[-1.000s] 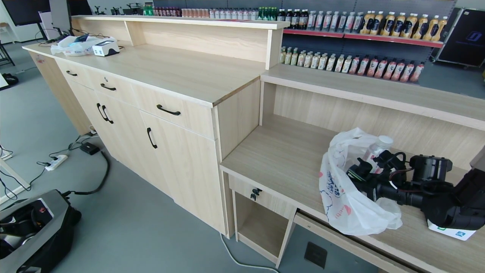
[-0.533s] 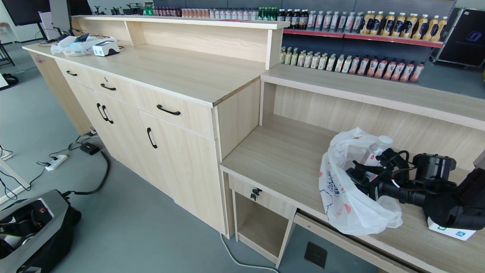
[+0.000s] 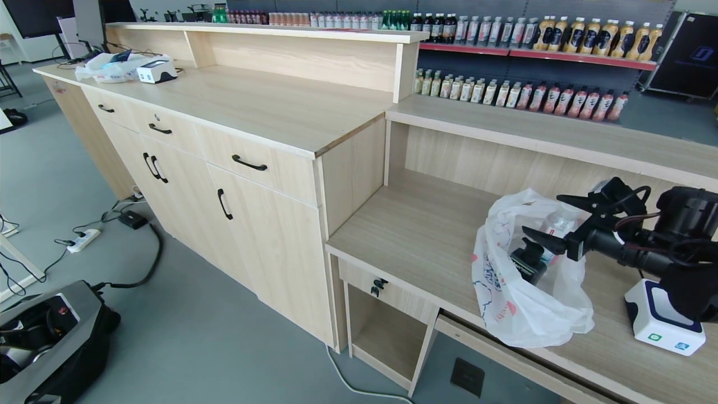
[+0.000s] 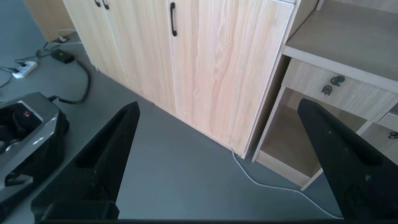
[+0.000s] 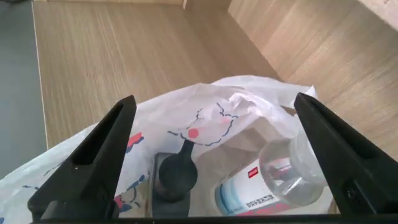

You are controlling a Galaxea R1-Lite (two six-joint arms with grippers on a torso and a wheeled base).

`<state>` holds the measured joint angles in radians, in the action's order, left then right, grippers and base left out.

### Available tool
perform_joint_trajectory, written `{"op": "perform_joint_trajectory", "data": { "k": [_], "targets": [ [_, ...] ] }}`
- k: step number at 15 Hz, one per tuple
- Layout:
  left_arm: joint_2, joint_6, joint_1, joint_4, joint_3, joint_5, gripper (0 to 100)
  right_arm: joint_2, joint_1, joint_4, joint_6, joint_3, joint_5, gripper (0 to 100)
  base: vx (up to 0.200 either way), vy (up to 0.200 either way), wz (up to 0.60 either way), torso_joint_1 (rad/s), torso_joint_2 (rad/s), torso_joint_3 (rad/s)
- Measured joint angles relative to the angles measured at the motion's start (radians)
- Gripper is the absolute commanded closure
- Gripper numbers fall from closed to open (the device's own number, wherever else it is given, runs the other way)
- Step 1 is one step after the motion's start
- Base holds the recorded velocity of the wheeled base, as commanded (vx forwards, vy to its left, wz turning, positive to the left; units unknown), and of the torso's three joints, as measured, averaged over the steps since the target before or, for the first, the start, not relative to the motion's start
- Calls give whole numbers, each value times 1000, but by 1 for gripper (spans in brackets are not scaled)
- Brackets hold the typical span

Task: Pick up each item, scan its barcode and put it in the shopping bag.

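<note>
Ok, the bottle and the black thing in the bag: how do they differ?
The bottle is clear with a white and red label; the black item is opaque, with no label showing. The bottle looks bulkier; the black item is smaller, with a thin stem. The bottle lies nearer the back of the counter, the black item nearer its front. Both sit inside the white bag.

bottle (image 5: 273, 180) partly covered by the right gripper, dark item (image 5: 176, 177) in shopping bag (image 3: 507, 303) unidentifiable, scanner (image 3: 659, 322) partly covered on its right
</note>
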<state>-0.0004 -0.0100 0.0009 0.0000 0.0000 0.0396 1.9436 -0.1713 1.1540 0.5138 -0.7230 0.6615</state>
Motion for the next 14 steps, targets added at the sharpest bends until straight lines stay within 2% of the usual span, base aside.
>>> {"op": "perform_joint_trajectory", "data": {
  "k": [3, 6, 10, 13, 14],
  "targets": [
    [0, 0, 0, 0, 0, 0, 0, -144, -5, 10, -4, -30, 0, 0, 0, 0, -600, 2, 2, 4],
    [0, 0, 1, 0, 0, 0, 0, -286, -15, -134, -70, -146, -89, 0, 0, 0, -600, 4, 2, -1],
    [0, 0, 0, 0, 0, 0, 0, -464, -96, -643, -139, -307, -340, 0, 0, 0, -600, 6, 1, 5],
    [0, 0, 1, 0, 0, 0, 0, -607, -174, -934, -215, -329, -451, 0, 0, 0, -600, 2, 4, 4],
    [0, 0, 1, 0, 0, 0, 0, -653, -187, -983, -235, -306, -474, 0, 0, 0, -600, 2, 7, -2]
  ]
}}
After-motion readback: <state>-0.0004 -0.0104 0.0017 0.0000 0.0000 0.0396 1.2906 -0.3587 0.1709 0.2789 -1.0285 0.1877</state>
